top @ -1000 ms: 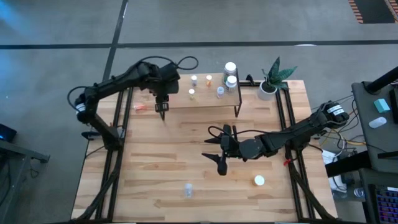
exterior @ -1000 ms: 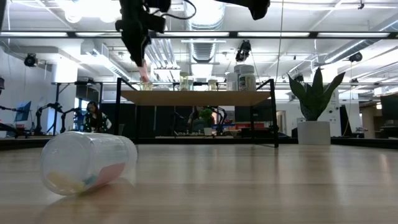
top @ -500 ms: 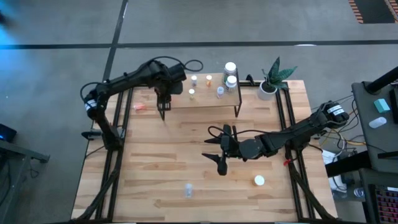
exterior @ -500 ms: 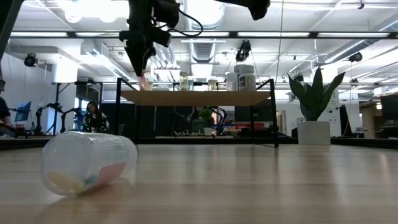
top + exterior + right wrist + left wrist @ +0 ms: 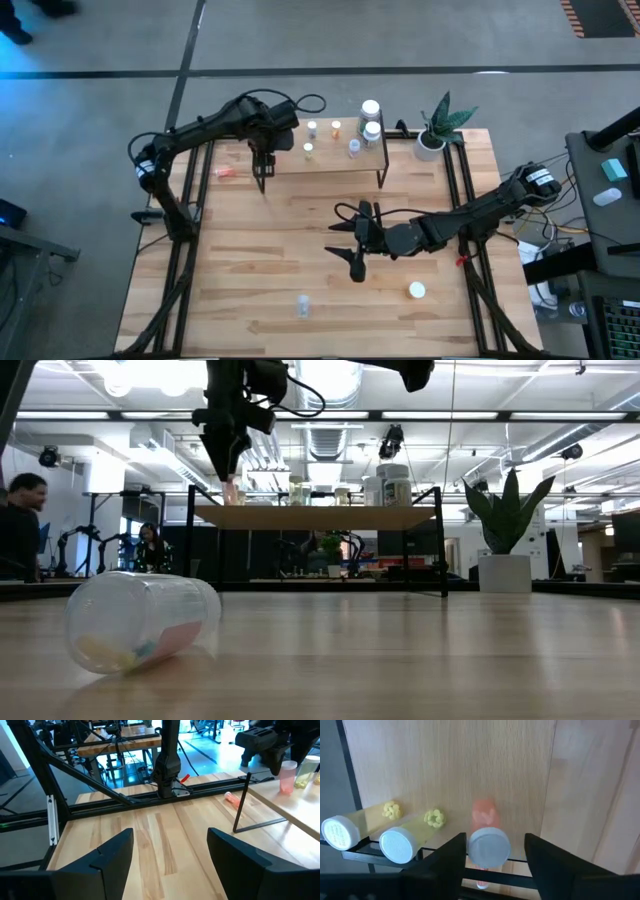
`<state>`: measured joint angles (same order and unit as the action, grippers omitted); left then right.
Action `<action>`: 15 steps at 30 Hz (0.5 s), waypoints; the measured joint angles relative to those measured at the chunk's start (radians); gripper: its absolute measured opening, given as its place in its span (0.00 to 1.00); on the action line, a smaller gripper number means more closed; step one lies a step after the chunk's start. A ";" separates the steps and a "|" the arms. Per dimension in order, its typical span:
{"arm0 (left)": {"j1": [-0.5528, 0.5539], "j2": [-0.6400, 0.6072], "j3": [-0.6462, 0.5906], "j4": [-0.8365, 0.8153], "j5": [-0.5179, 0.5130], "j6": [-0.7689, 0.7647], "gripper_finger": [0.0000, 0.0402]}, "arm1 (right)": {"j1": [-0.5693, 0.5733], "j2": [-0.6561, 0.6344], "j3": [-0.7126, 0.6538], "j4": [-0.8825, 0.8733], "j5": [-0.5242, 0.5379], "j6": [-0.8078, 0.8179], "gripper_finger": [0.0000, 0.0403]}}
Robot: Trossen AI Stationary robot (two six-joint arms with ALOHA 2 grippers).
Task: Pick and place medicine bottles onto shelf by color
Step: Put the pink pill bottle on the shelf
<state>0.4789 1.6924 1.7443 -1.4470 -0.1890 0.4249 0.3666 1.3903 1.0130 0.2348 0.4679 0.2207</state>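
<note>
My left gripper (image 5: 495, 857) points down over the shelf's (image 5: 330, 160) left end. It is open, with one finger on each side of a white-capped orange bottle (image 5: 487, 827) that stands upright on the shelf board (image 5: 287, 777). Two yellow bottles (image 5: 415, 832) stand beside it. More medicine bottles (image 5: 336, 128) stand farther along the shelf, among them two larger white-capped ones (image 5: 371, 120). My right gripper (image 5: 347, 243) hangs level and open over the middle of the table, holding nothing.
An orange bottle (image 5: 222, 172) lies on the table left of the shelf. A clear bottle (image 5: 301, 304) lies on its side near the front edge, and a white-capped one (image 5: 417, 290) sits at the front right. A potted plant (image 5: 435, 125) stands right of the shelf.
My left arm has swung a little toward the table's right and sunk slightly. Its gripper has stayed over the shelf's left end. It has lowered the orange bottle it held onto the shelf and let it go.
</note>
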 joint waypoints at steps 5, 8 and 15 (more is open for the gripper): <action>0.000 -0.001 0.004 0.006 -0.011 0.000 0.49 | 0.002 0.000 0.000 0.000 0.000 0.001 0.61; 0.000 -0.006 0.010 0.006 -0.024 -0.001 0.50 | 0.002 0.000 0.000 0.000 0.000 0.001 0.62; 0.000 -0.015 0.013 0.006 -0.025 -0.001 0.50 | 0.002 0.000 0.000 0.001 0.000 0.001 0.62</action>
<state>0.4786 1.6778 1.7576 -1.4414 -0.2142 0.4240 0.3687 1.3903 1.0130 0.2356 0.4679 0.2214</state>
